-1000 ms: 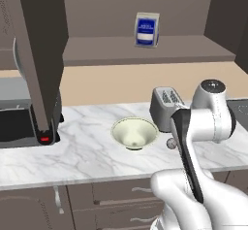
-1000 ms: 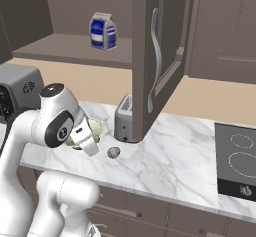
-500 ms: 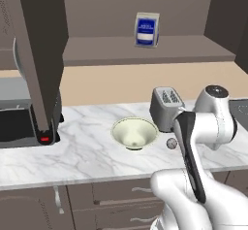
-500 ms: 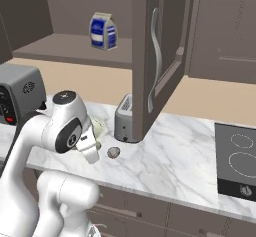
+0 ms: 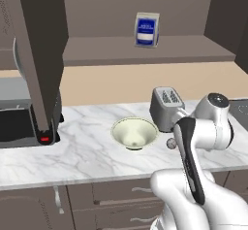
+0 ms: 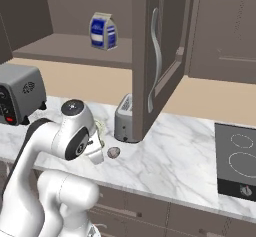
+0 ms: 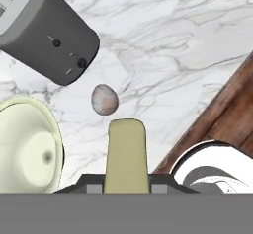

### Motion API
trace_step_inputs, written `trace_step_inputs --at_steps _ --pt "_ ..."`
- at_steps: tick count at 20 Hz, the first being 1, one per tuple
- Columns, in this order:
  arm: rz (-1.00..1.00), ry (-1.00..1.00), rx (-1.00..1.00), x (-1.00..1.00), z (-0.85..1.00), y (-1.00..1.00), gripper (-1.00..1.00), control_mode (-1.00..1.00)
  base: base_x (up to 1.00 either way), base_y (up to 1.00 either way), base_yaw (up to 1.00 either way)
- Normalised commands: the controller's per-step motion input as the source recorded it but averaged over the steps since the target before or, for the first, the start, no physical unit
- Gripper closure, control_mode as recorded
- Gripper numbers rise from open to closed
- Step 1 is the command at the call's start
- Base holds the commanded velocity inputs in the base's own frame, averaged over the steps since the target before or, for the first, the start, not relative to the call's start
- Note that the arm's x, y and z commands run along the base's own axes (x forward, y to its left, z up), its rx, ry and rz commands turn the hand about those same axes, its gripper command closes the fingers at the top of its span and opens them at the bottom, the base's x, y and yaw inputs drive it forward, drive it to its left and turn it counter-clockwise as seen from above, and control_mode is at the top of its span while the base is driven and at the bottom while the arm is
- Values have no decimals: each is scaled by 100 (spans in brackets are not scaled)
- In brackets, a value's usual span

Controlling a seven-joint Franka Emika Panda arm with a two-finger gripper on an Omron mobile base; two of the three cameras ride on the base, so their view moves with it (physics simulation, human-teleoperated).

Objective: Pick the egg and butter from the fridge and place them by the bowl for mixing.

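Note:
In the hand view my gripper [image 7: 126,181] is shut on the butter [image 7: 126,146], a pale yellow-olive stick that juts forward above the marble counter. The egg [image 7: 104,99] lies on the counter just past the butter's tip, between the silver toaster [image 7: 47,35] and the cream-green bowl [image 7: 27,149]. From the left base view, the bowl [image 5: 134,133] sits mid-counter with the egg [image 5: 171,143] to its right, in front of the toaster [image 5: 167,108]. From the right base view, the egg [image 6: 113,152] rests close by my hand. The fridge is out of view.
An open cabinet door [image 6: 155,56] hangs over the toaster [image 6: 124,123]. A dark appliance [image 5: 19,124] stands at the counter's left, a cooktop [image 6: 239,163] at the right. A blue milk carton [image 5: 147,29] sits on the shelf. The counter's front edge [image 7: 212,109] runs close by the hand.
The arm has swung a little to the right and lower over the counter with the butter. Egg, bowl and toaster have stayed in place.

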Motion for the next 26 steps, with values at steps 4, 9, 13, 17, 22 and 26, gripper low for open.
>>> trace_step_inputs --at_steps 4,9,13,17,22,26 --pt "0 0 3 26 -17 -12 100 -100 0 0 0" --pt "0 5 0 19 -18 -18 100 -100 0 0 0" --pt "0 7 0 18 -21 -26 100 -100 0 0 0" --pt "0 8 0 5 -28 -18 100 -100 0 0 0" --pt "0 4 0 1 -36 -18 100 -100 0 0 0" --pt "3 0 0 19 -39 -13 100 -100 0 0 0"
